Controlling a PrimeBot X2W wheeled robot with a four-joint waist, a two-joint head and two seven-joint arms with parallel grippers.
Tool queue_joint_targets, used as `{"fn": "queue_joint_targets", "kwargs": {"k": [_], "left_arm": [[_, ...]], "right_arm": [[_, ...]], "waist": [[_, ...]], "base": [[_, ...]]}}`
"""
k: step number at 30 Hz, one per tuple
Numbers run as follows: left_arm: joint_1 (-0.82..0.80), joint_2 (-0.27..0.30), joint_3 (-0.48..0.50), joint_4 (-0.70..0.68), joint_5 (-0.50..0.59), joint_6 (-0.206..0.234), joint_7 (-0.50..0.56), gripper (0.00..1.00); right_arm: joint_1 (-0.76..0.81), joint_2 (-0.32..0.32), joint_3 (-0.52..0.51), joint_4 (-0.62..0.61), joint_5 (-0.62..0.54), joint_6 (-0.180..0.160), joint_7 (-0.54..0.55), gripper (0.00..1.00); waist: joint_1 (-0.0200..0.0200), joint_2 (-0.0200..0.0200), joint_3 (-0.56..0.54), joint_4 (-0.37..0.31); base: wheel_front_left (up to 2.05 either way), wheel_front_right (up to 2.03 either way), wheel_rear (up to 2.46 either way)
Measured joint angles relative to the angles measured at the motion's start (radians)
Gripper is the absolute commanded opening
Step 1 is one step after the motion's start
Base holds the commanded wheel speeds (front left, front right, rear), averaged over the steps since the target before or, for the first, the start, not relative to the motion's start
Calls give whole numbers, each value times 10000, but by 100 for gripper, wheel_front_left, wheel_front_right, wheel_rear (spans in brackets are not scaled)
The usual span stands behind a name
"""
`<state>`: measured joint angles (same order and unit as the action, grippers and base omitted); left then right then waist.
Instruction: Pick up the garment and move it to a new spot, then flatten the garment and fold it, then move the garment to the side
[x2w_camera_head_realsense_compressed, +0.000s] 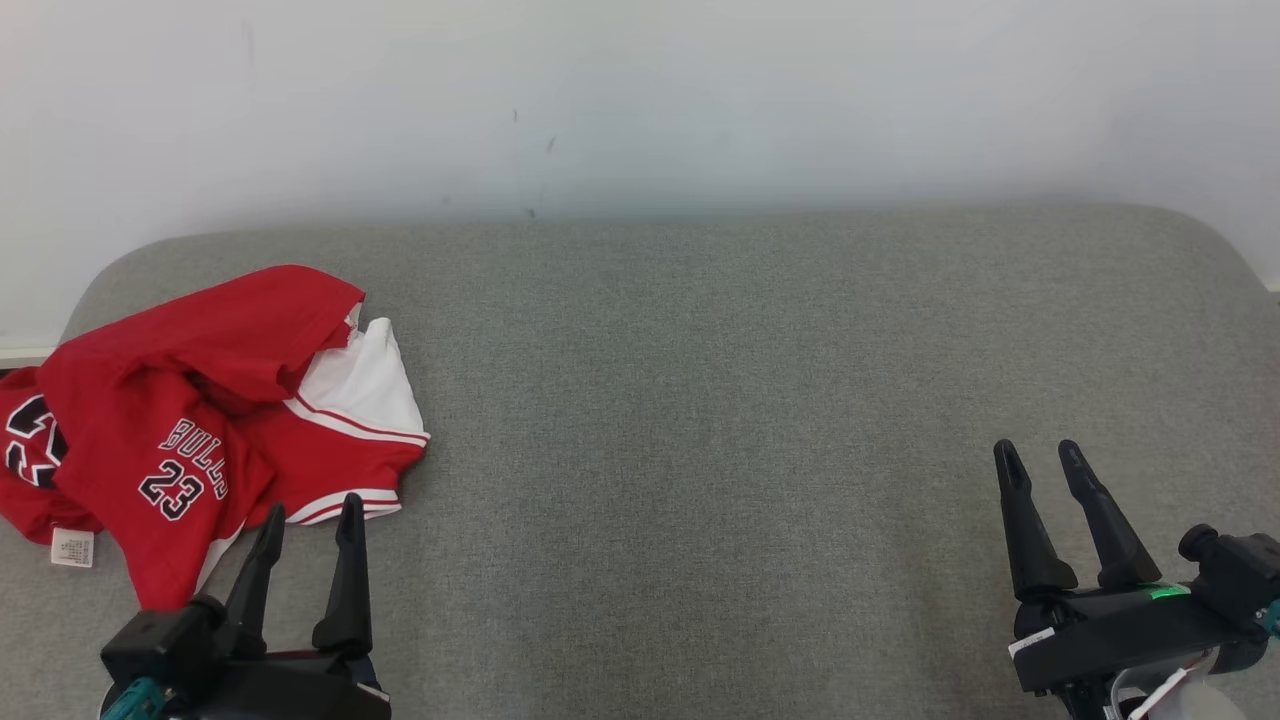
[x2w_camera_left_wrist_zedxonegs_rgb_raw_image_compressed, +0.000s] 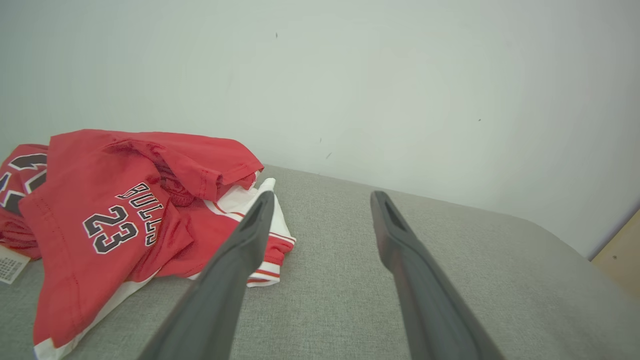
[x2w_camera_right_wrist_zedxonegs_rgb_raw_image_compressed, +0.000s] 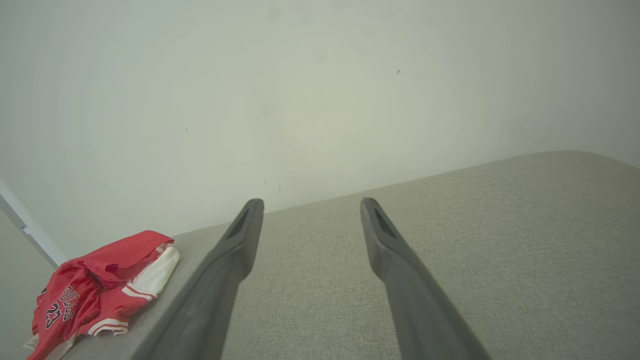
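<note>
Step in hand, judged: initial pick-up, as the garment lies crumpled at the left end of the surface, with the left gripper spread just beside its near edge and the right gripper spread well apart, so the next move calls for closing on a fold.

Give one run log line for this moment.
garment: crumpled, left side | left gripper: open, near garment | right gripper: open, empty
</note>
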<state>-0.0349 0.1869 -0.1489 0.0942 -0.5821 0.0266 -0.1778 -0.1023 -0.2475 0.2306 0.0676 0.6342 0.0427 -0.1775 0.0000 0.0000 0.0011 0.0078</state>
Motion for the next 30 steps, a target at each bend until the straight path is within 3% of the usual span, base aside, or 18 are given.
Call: {"fn": "queue_joint_targets", "kwargs": {"k": [19, 30], "left_arm": [[4, 198, -374, -508, 2801, 265, -719, 100], [4, 176, -282, -508, 2865, 245, -719, 100]], "right_arm": [[-114, -414, 489, -265, -2548, -341, -721, 100], [-114, -399, 433, -261, -2652, -339, -765, 100]], "waist": [[0, 0, 25, 11], [0, 0, 29, 17]], "base": [[0, 0, 0], [0, 0, 0]]}}
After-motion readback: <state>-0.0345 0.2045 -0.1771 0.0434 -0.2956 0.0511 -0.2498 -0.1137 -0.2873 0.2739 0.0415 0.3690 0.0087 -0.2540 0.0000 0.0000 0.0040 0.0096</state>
